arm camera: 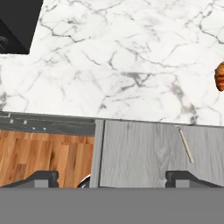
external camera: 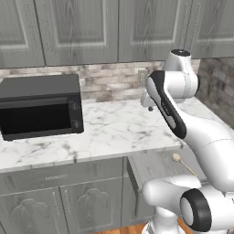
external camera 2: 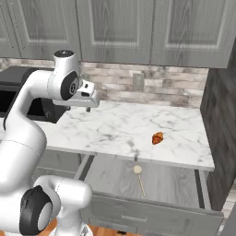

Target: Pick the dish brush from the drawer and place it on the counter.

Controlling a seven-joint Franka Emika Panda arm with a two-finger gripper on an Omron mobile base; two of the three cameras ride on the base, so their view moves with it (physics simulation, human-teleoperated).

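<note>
The dish brush (external camera 2: 138, 174) lies in the open drawer (external camera 2: 170, 180), cream head toward the counter, thin tan handle pointing to the drawer front. In the left base view the dish brush (external camera: 179, 160) rests on the grey floor of the drawer (external camera: 151, 165), partly behind my arm. My gripper (external camera 2: 88, 109) hangs open and empty above the white marble counter (external camera 2: 120, 126), well left of and higher than the brush. The hand view looks down on the counter (arm camera: 122, 65) and drawer (arm camera: 135, 153), with the brush handle (arm camera: 186, 145) near my right fingertip (arm camera: 180, 176).
A black microwave (external camera: 41, 107) stands on the counter's left part. A croissant (external camera 2: 157, 138) lies on the counter near its front edge, above the drawer. Grey wall cabinets hang overhead and a dark side wall (external camera 2: 221, 120) closes the right end. Wood floor (arm camera: 43, 157) shows beside the drawer.
</note>
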